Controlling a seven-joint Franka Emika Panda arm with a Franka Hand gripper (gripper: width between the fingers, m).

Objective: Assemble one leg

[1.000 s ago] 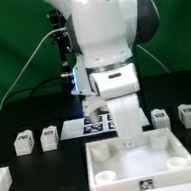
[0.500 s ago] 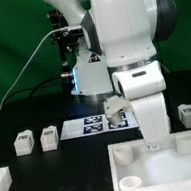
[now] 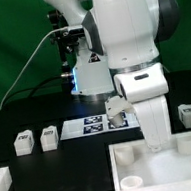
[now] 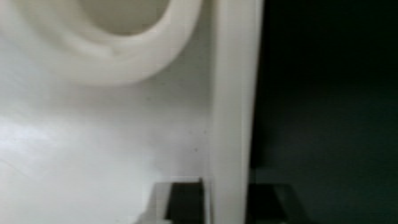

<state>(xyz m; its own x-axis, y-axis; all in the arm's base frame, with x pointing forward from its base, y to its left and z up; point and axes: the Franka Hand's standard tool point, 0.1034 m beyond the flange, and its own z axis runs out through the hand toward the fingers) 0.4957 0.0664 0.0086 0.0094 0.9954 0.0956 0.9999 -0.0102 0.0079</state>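
Two small white legs [image 3: 24,144] [image 3: 49,138] with marker tags stand at the exterior view's left, and another leg [image 3: 189,115] at its right. None is held. My gripper [image 3: 153,146] reaches down into the large white tray-like piece [image 3: 131,164] at the front right. In the wrist view my gripper [image 4: 231,205] is shut on the tray's upright rim [image 4: 231,110], one dark finger [image 4: 185,203] on each side of it. A round socket [image 4: 125,35] of the tray shows close by.
The marker board [image 3: 97,124] lies on the black table behind the tray. A white piece [image 3: 2,181] sits at the front left edge. A green backdrop and the arm's base with cables stand behind.
The arm and the tray-like piece slid to the exterior view's right one second ago. Over the last half second the arm has moved slightly further right.
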